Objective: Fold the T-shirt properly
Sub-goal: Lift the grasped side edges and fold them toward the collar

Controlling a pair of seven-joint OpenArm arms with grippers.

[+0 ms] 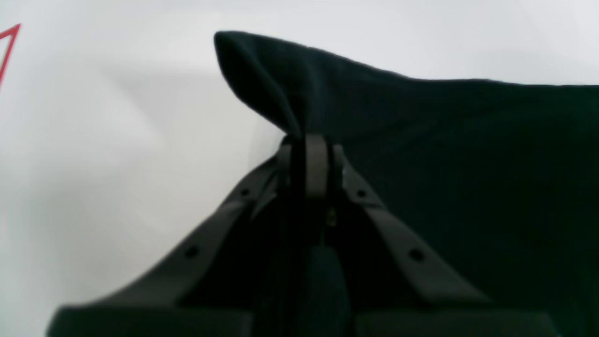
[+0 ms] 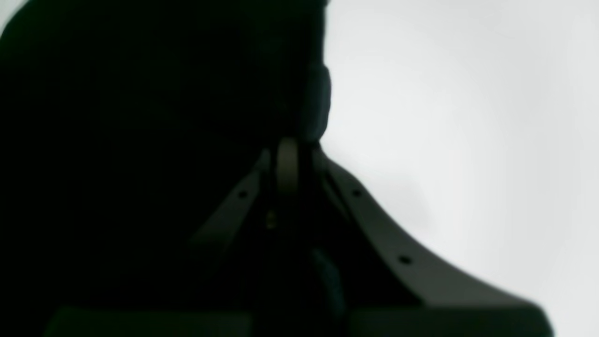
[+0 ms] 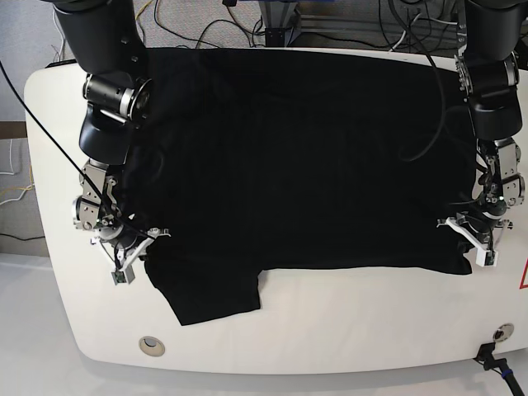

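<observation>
The left tool (image 1: 310, 140), at the centre of the left wrist view, has its dark fingers pressed together on a pinched edge of the large plain black cloth T-shirt (image 1: 444, 154). A peak of fabric rises to the upper left above the fingertips, and the rest fills the right of the frame. In the base view this left tool (image 3: 472, 233) sits at the lower right, at the shirt's right edge.

The right tool (image 2: 290, 150), at the centre of the right wrist view, is likewise closed on an edge of the T-shirt (image 2: 140, 140), which darkens the whole left half of the frame. In the base view the right tool (image 3: 132, 242) is at the lower left, at the shirt's left edge.

The T-shirt (image 3: 305, 157) lies spread flat over most of the white rounded tabletop (image 3: 346, 322), with one flap hanging towards the lower left. A red marking (image 1: 8, 44) shows at the upper left of the left wrist view.
</observation>
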